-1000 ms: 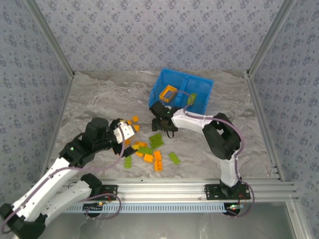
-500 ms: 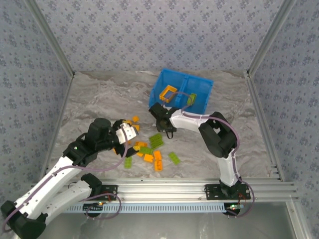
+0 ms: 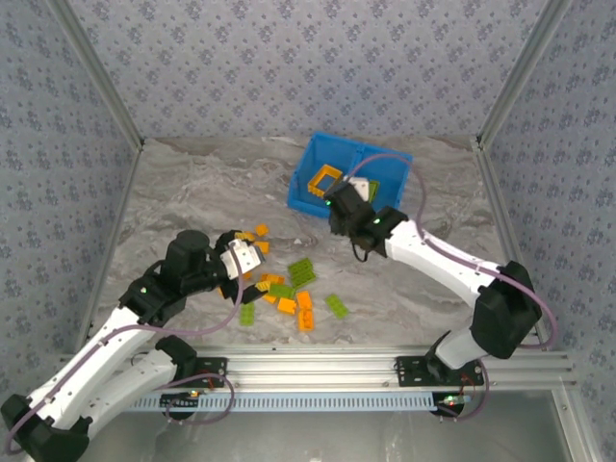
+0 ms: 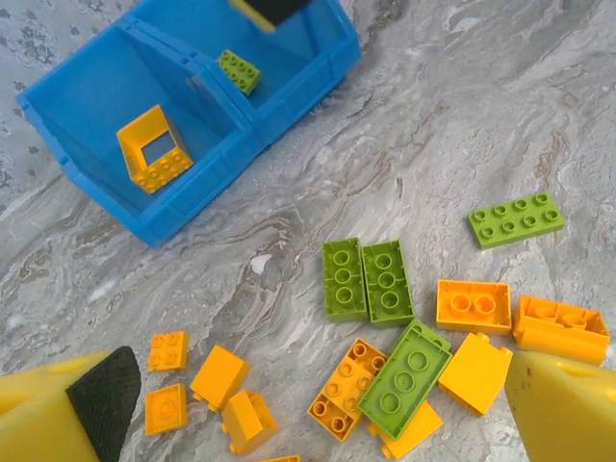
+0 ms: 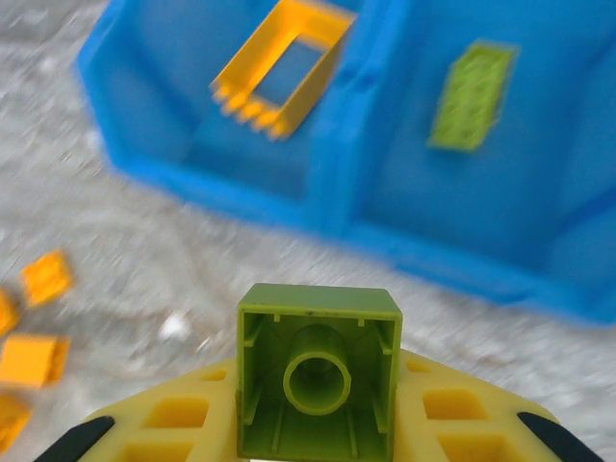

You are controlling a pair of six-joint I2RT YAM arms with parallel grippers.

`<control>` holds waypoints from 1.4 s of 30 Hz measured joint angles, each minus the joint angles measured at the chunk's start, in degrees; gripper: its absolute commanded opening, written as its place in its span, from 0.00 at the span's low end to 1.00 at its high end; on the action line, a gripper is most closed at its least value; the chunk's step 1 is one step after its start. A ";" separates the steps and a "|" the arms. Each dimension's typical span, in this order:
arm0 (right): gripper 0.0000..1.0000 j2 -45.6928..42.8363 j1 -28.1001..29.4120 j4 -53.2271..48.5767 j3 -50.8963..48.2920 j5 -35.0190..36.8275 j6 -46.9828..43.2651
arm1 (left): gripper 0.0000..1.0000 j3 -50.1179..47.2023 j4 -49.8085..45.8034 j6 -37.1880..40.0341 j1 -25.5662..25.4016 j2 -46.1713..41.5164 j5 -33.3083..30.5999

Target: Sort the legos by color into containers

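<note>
Holding a green cube (image 5: 319,383): the right gripper (image 5: 319,428) has its jaws pinching it, hollow underside facing the wrist cam. In the top view the right gripper (image 3: 346,197) sits at the bin's (image 3: 361,144) near wall, about in line with the divider (image 5: 337,144). Can't tell which compartment it's over.

Bin contents: orange frame (image 5: 279,67) in the left compartment, flat green brick (image 5: 472,96) in the right.

Left gripper (image 3: 245,258) jaws are spread wide with nothing between them, hanging over the pile (image 4: 385,327) on the table (image 4: 481,115). The pile is mixed orange and green, near the bin but not touching it. Two green bricks (image 4: 366,279) lie side by side, touching. A green plate (image 4: 516,219) lies apart at the pile's edge. Small orange pieces (image 4: 207,390) sit on the other side, by the left finger (image 4: 101,404).
</note>
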 measured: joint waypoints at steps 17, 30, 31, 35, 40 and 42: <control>0.47 24.98 -17.03 -0.72 13.00 -8.17 -7.80 | 0.99 -0.63 -0.04 0.02 0.00 0.31 0.81; 0.58 12.72 -16.79 -1.38 7.78 -12.76 -7.82 | 0.99 1.46 0.79 -9.18 -0.02 8.85 -6.71; 0.61 8.52 -16.31 -1.01 5.84 -13.18 -8.22 | 0.99 3.56 0.24 -12.68 0.00 11.41 -9.35; 0.76 -6.54 -13.33 2.21 -1.55 -14.10 -9.84 | 0.99 15.89 -3.63 -25.49 0.44 23.58 -17.81; 0.83 -19.47 -11.91 4.09 -9.75 -18.45 -10.95 | 0.93 23.98 -5.03 -36.57 1.57 37.92 -22.84; 0.85 -21.18 -12.02 3.80 -10.95 -19.65 -11.15 | 0.90 25.00 -5.66 -39.63 2.43 43.67 -23.08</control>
